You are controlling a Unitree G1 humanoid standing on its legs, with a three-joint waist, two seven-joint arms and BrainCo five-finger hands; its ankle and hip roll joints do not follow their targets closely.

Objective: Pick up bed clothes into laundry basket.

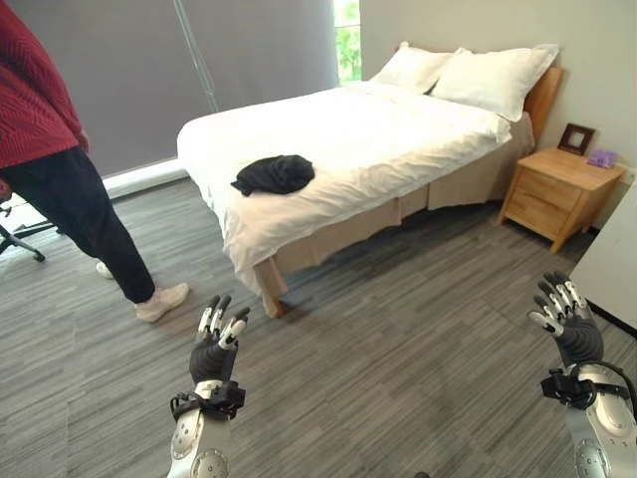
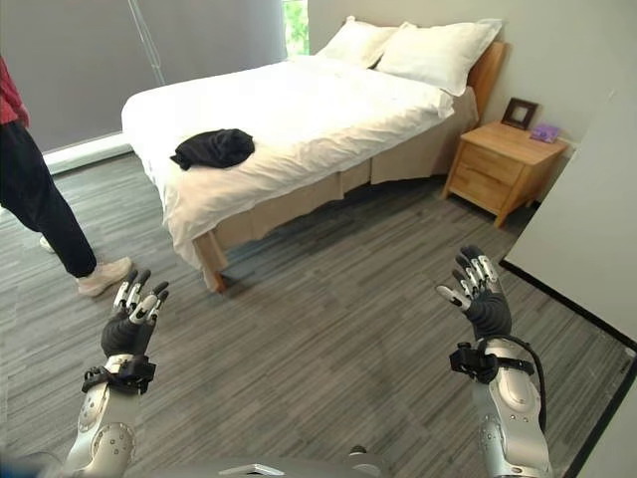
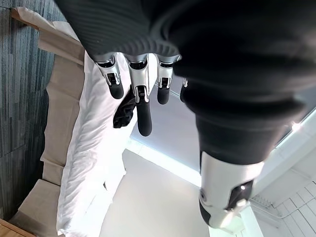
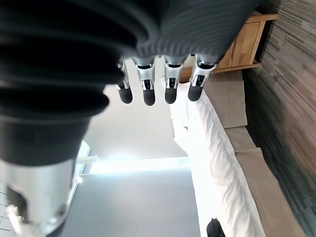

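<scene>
A crumpled black garment [image 1: 274, 174] lies on the white bed [image 1: 378, 139], near its foot end on the side closest to me. My left hand [image 1: 215, 344] is raised over the floor well short of the bed, its fingers straight and holding nothing. My right hand [image 2: 480, 299] is also up, off to the right over the floor, fingers spread and empty. The left wrist view catches the black garment [image 3: 124, 113] on the bed past the left hand's fingertips [image 3: 143, 121].
A person [image 1: 60, 159] in a red top and dark trousers stands at the left by the bed's foot. A wooden nightstand [image 1: 557, 194] with a picture frame sits right of the bed. Two pillows [image 1: 468, 75] lie at the head. Grey plank floor lies between me and the bed.
</scene>
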